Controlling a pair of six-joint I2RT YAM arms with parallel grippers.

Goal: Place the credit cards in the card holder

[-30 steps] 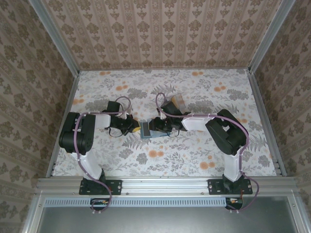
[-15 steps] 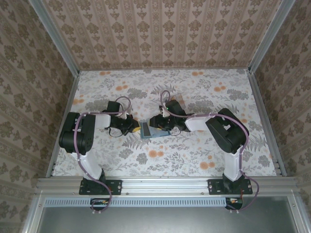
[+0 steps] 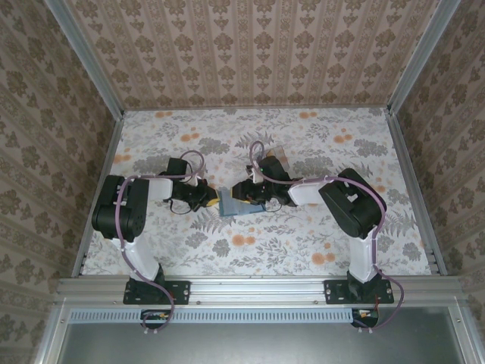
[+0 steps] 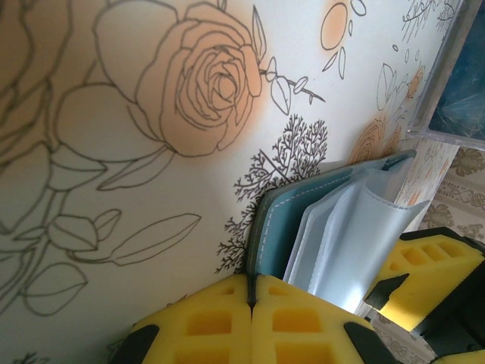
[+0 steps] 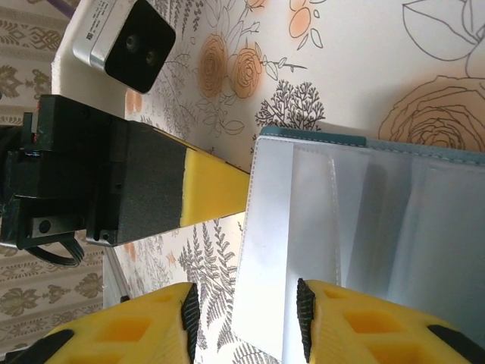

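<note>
The card holder (image 3: 229,206) lies open mid-table, with a teal cover (image 4: 279,227) and pale clear sleeves (image 4: 348,235). My left gripper (image 4: 251,292) is shut on the cover's near edge and sits left of the holder in the top view (image 3: 206,199). My right gripper (image 5: 246,318) is open. It straddles the free edge of a clear sleeve (image 5: 276,250), reaching in from the holder's right (image 3: 242,194). The credit cards (image 3: 278,156) show as a pale stack behind the right arm, partly hidden by its cable.
The floral tabletop (image 3: 303,243) is walled on three sides by patterned panels, with metal rails (image 3: 409,182) along the edges. A blue flat thing with a grey rim (image 4: 458,83) lies beyond the holder. The left gripper's black body (image 5: 114,189) sits close beside the holder.
The right gripper has risen slightly over the holder's sleeves. The left gripper has kept its grip and has not moved.
</note>
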